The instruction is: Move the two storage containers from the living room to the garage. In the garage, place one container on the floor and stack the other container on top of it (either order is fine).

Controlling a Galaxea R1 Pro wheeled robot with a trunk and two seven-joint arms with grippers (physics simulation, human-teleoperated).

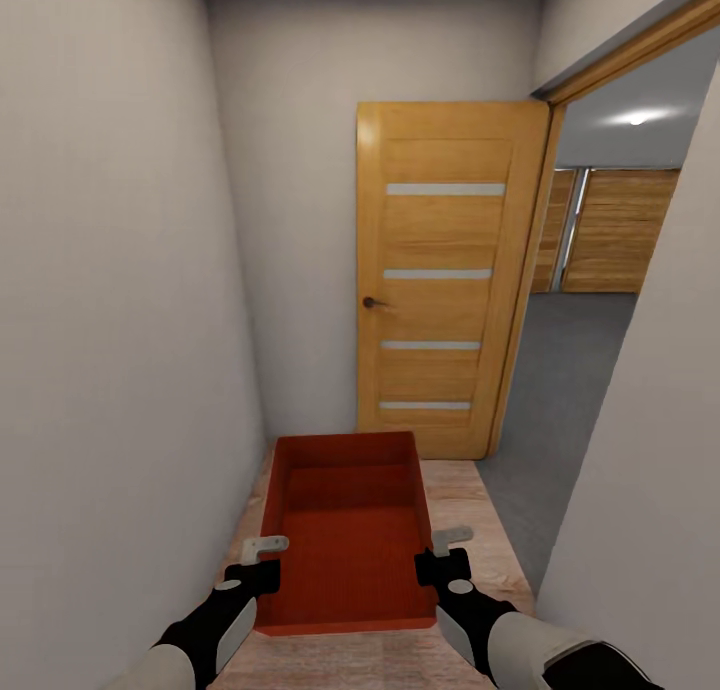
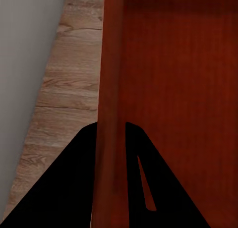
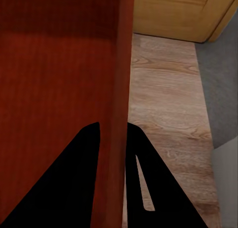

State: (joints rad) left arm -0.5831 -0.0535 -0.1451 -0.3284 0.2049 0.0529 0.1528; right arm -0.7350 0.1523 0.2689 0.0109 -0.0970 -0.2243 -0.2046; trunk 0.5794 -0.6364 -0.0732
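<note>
I carry one orange-red storage container above the wood plank floor of a narrow hallway. My left gripper is shut on its left wall, and in the left wrist view that wall runs between the two black fingers. On the opposite side my right gripper is shut on the right wall, seen in the right wrist view as a red wall between the dark fingers. The bin is open on top and empty. Past the doorway at the right lies the garage's grey floor.
A tan wooden door stands swung open ahead, against the hallway's end wall. White walls close in at left and right. Wooden panels line the far side of the garage, under a ceiling light.
</note>
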